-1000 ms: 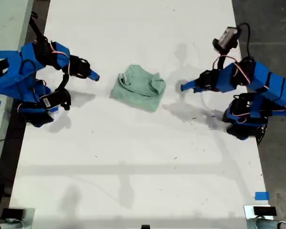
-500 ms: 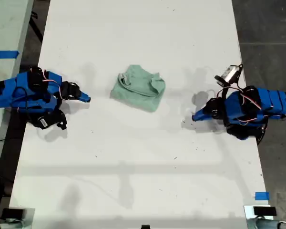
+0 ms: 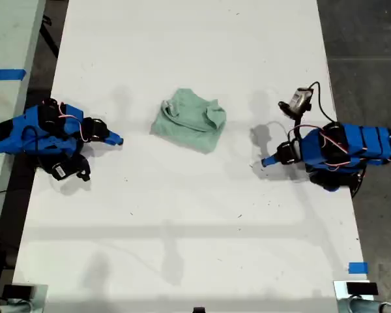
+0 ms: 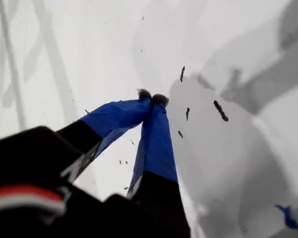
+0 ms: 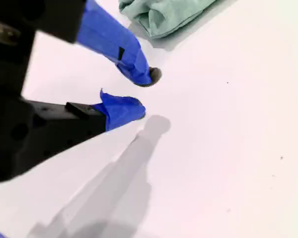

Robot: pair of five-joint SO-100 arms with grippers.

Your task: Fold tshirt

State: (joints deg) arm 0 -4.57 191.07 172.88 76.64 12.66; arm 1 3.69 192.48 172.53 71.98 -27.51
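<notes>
1. Count the items in the exterior view: two blue arms, one piece of cloth and two strips of blue tape. One blue tape strip point(image 3: 5, 74) lies off the white table point(image 3: 182, 248) at the exterior view's left. The other blue tape strip point(image 3: 357, 267) sits at the exterior view's lower right.

2. Locate my second gripper point(image 3: 117, 139) at the exterior view's left, low over the table. The second wrist view shows my second gripper point(image 5: 146, 91) with its two blue fingers parted by a small gap and holding nothing.

3. Locate the pale mint-green soft fabric tshirt point(image 3: 189, 120) between the two arms, above the table's middle in the exterior view. It lies bunched into a compact, roughly square bundle, apart from both grippers. Only the second wrist view shows the tshirt point(image 5: 164, 15) close up, beyond the fingertips.

4. Locate my first gripper point(image 3: 266, 161) at the exterior view's right, pointing toward the table's middle. The first wrist view shows my first gripper point(image 4: 151, 96) with its fingertips pressed together and empty. That view also shows small dark specks on the table.
</notes>
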